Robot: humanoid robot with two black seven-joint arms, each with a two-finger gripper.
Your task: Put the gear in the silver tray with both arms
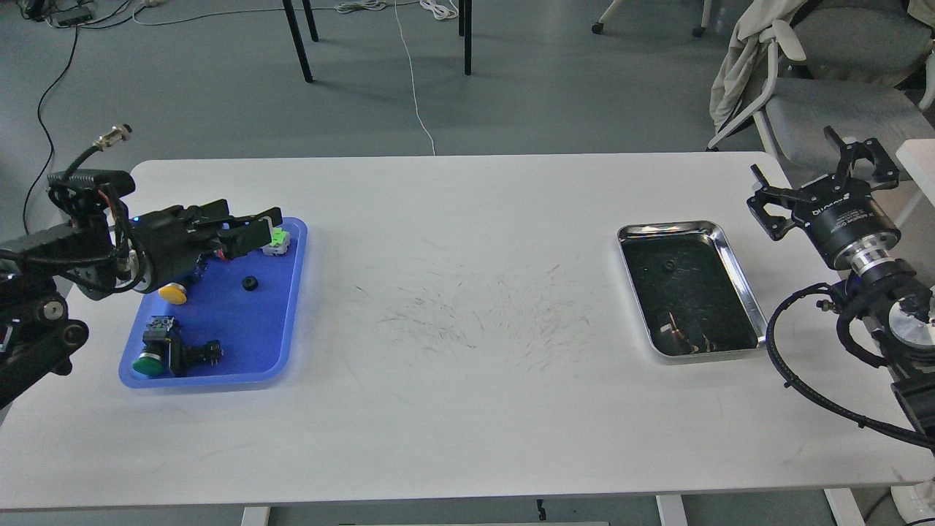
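A small black gear point(250, 283) lies in the middle of the blue tray point(219, 365) at the left. The silver tray point(746, 286) sits at the right with a small dark piece point(667, 267) on its black floor. My left gripper point(272, 222) reaches in from the left well above the blue tray's far end. Its fingers are wide open and hold nothing, and it is above and behind the gear. My right gripper point(818, 175) is open and empty, off the table's right edge, just right of the silver tray's far corner.
The blue tray also holds a grey-and-green switch point(276, 239), a yellow button point(173, 294) and a green button unit point(157, 354). A chair with cloth point(803, 80) stands at the back right. Scuffed white table point(467, 314) lies between the trays.
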